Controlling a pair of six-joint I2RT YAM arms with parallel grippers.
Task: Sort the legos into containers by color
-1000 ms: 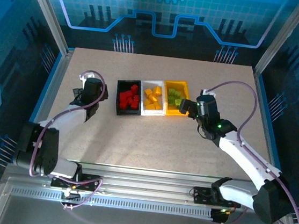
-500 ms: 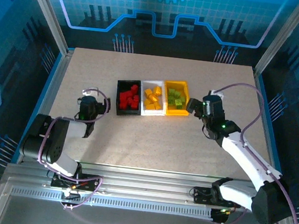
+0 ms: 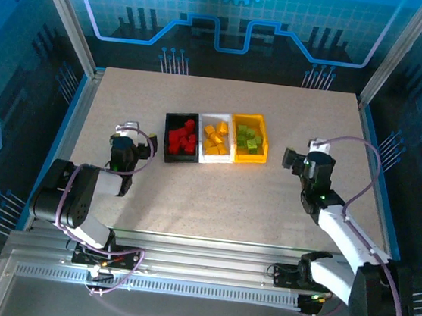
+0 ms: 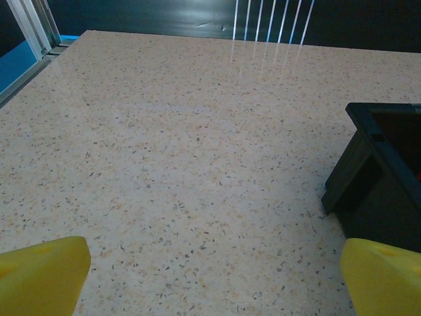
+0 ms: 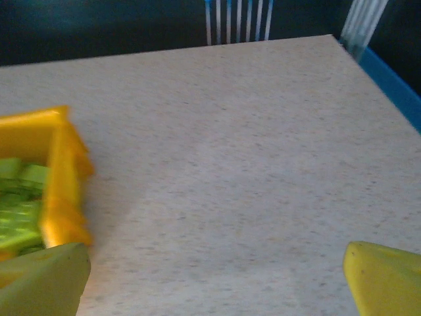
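Three bins stand side by side at the table's middle. The black bin (image 3: 180,137) holds several red legos (image 3: 183,136), the white bin (image 3: 216,138) holds several yellow-orange legos (image 3: 215,139), and the yellow bin (image 3: 249,139) holds several lime green legos (image 3: 247,139). My left gripper (image 3: 126,144) sits low, left of the black bin (image 4: 381,184), open with bare table between its yellow fingertips (image 4: 43,273). My right gripper (image 3: 304,160) is right of the yellow bin (image 5: 62,178), open and empty; green legos (image 5: 16,210) show at its view's left edge.
The speckled table (image 3: 214,196) is bordered by blue rails at left and right and a metal frame at the near edge. Both arm bases (image 3: 206,268) stand at the near edge.
My right gripper has drawn back to the right, away from the yellow bin. My left arm folded down and back toward its base, gripper now lower and about as far from the black bin as before.
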